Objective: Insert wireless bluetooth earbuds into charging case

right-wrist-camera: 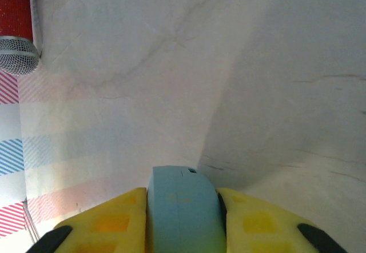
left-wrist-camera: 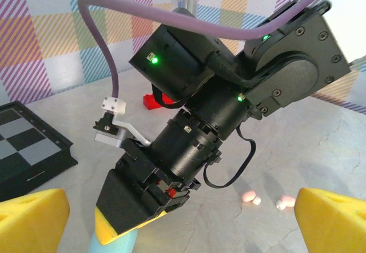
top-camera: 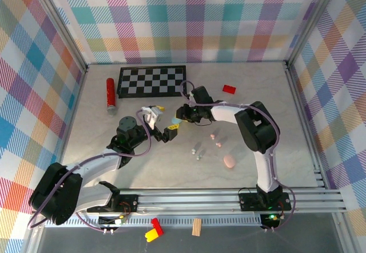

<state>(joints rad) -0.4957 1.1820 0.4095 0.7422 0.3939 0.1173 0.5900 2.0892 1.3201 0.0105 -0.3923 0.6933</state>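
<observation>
Two yellow-fingered grippers meet mid-table on a pale marbled tabletop (top-camera: 257, 93).
The right gripper (right-wrist-camera: 184, 219) is clamped on a smooth, rounded pale-blue plastic case (right-wrist-camera: 183, 199); the left gripper (left-wrist-camera: 183, 221) gapes wide, holding nothing. Tiny pink stemmed earbuds (left-wrist-camera: 249, 196) lie loose to the right, and the overhead view adds a pink oval case (top-camera: 229, 161) nearer.

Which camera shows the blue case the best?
The right wrist view: the blue case sits big and close, pinched between the right pincer's yellow fingers. In the left wrist view a blue sliver peeks out at the bottom edge under that pincer. From the top camera it's a tiny blue speck.
</observation>
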